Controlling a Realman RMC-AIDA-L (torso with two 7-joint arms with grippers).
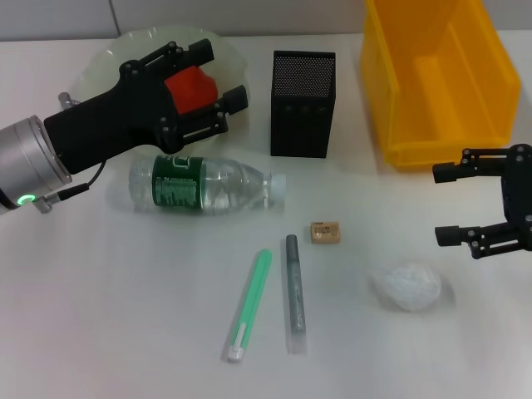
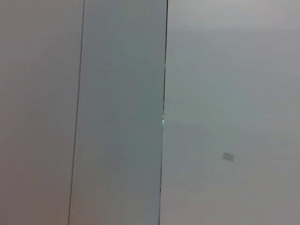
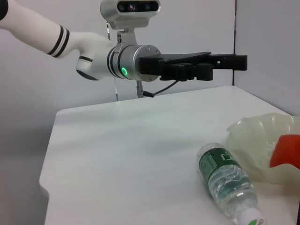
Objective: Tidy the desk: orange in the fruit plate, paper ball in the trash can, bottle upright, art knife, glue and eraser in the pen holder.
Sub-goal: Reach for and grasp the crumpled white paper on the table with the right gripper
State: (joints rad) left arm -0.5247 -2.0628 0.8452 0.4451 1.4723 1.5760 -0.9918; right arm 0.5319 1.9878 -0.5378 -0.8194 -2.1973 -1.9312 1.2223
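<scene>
I see orange (image 1: 189, 88) in fruit plate (image 1: 108, 58) at 11 o'clock, left gripper (image 1: 214, 83) spread above. Right gripper (image 1: 478, 202) spread, 3 o'clock. Bottle (image 1: 204, 184), paper ball (image 1: 406, 287), eraser (image 1: 324, 233) pending.

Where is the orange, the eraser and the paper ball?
orange (image 1: 193, 88), head view, on its bare skin.
eraser (image 1: 325, 233), head view, middle of its top face.
paper ball (image 1: 406, 287), head view, middle of the wad.

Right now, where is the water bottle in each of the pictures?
Head view: the bottle lies on its side left of centre, in front of the fruit plate, cap toward the pen holder's side.
Left wrist view: not in it; only plain walls show.
Right wrist view: the bottle lies low in the picture, beside the fruit plate.
Shared landmark: the orange in the plate.
</scene>
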